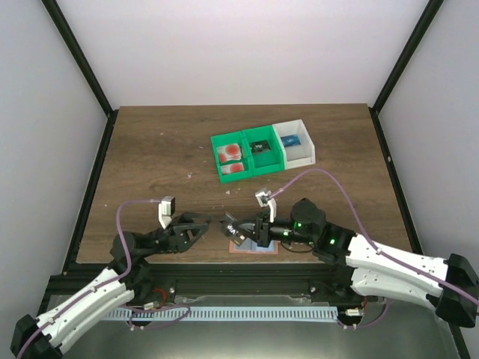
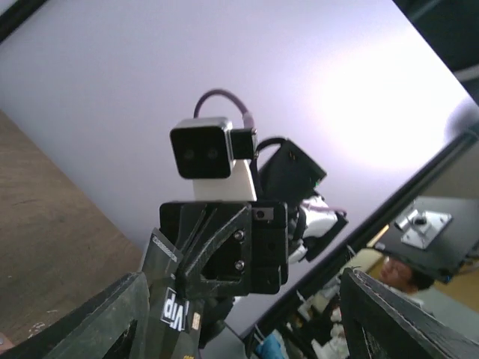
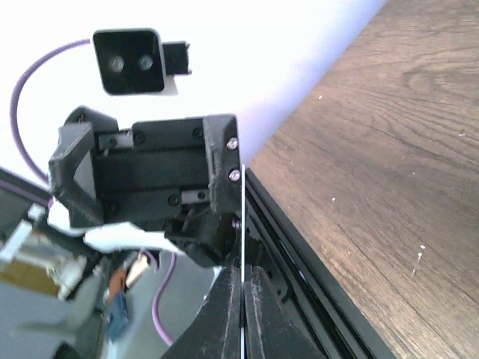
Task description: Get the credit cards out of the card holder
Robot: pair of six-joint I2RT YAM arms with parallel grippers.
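Right pincer [image 1: 233, 229] is clamped on what seems 1 thin credit card [image 3: 242, 224]; left pincer [image 1: 215, 223] stands apart. Edge grip could slip, dropping it onto the counter [image 1: 150, 149].

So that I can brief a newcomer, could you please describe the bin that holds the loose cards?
Towards the far side of the wooden table, three small bins stand in a row. Take the left green bin. It alone holds two pale credit cards with red-orange blots; the middle green bin holds something dark, the white bin something blue.
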